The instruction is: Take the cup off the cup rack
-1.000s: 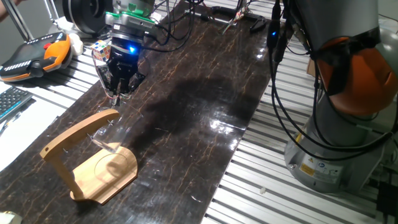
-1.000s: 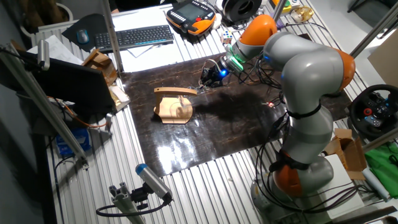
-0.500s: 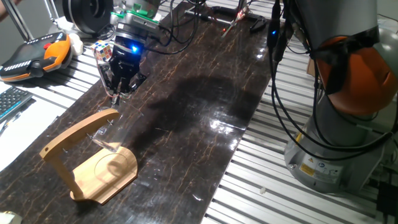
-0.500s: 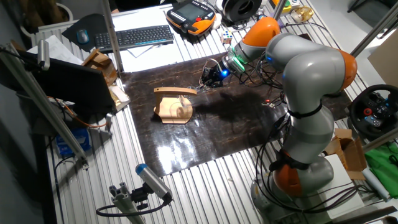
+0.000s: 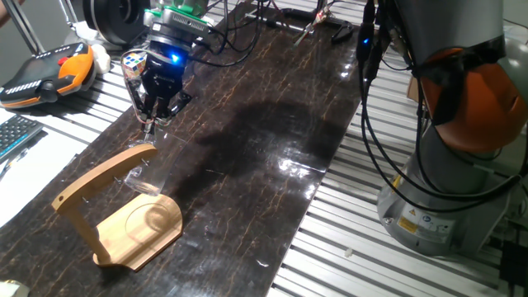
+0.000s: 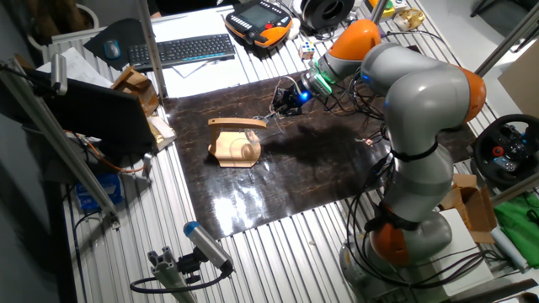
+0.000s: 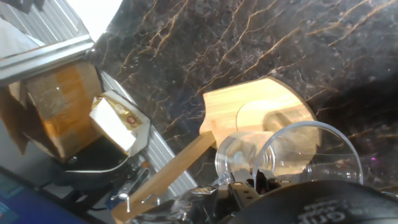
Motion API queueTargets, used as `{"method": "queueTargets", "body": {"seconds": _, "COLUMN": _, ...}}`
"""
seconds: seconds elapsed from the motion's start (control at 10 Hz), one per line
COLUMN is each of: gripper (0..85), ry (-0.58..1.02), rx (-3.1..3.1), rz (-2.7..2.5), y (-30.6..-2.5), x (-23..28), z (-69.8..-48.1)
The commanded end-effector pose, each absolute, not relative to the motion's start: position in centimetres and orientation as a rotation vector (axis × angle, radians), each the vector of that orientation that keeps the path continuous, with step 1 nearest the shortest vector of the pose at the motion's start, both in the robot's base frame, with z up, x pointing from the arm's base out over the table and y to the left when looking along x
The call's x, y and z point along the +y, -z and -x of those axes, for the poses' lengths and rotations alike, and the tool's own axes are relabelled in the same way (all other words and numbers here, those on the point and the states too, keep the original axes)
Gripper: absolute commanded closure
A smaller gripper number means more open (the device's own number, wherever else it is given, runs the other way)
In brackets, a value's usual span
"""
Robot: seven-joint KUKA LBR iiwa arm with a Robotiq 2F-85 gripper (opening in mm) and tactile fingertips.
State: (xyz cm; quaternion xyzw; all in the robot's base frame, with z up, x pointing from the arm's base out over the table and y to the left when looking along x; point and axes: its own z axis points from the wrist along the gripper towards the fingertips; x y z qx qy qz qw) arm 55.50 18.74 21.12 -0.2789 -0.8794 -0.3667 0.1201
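Note:
The cup (image 7: 292, 155) is a clear glass tumbler, and in the hand view its rim is pinched between my fingertips. My gripper (image 7: 250, 180) is shut on that rim. In one fixed view the gripper (image 5: 151, 124) hangs just above the tip of the cup rack (image 5: 136, 227), a bamboo arch on a flat base. The cup (image 5: 146, 173) shows only faintly below the fingers, beside the arch's tip. In the other fixed view the gripper (image 6: 280, 108) is just right of the rack (image 6: 236, 147). The rack's base (image 7: 249, 109) lies behind the cup.
An orange teach pendant (image 5: 41, 70) and a keyboard (image 6: 181, 49) lie beyond the dark mat (image 5: 272, 124). A cardboard box (image 7: 56, 106) sits off the mat's edge by the rack. The arm's base (image 5: 445, 165) and cables (image 5: 371, 124) stand at the right.
My gripper has moved a little up. The faint cup has shifted with it. The rack has not moved.

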Motion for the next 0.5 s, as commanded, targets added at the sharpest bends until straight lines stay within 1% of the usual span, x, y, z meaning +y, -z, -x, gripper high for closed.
{"method": "queueTargets", "body": {"seconds": 0.0, "gripper": 83.0, "ry": 1.078, "rx": -2.565, "rz": 0.825, "y": -21.31, "x": 18.81, "z": -55.45}}
{"method": "queueTargets", "body": {"seconds": 0.4, "gripper": 83.0, "ry": 1.089, "rx": -2.56, "rz": 0.828, "y": -22.06, "x": 18.09, "z": -55.46}}
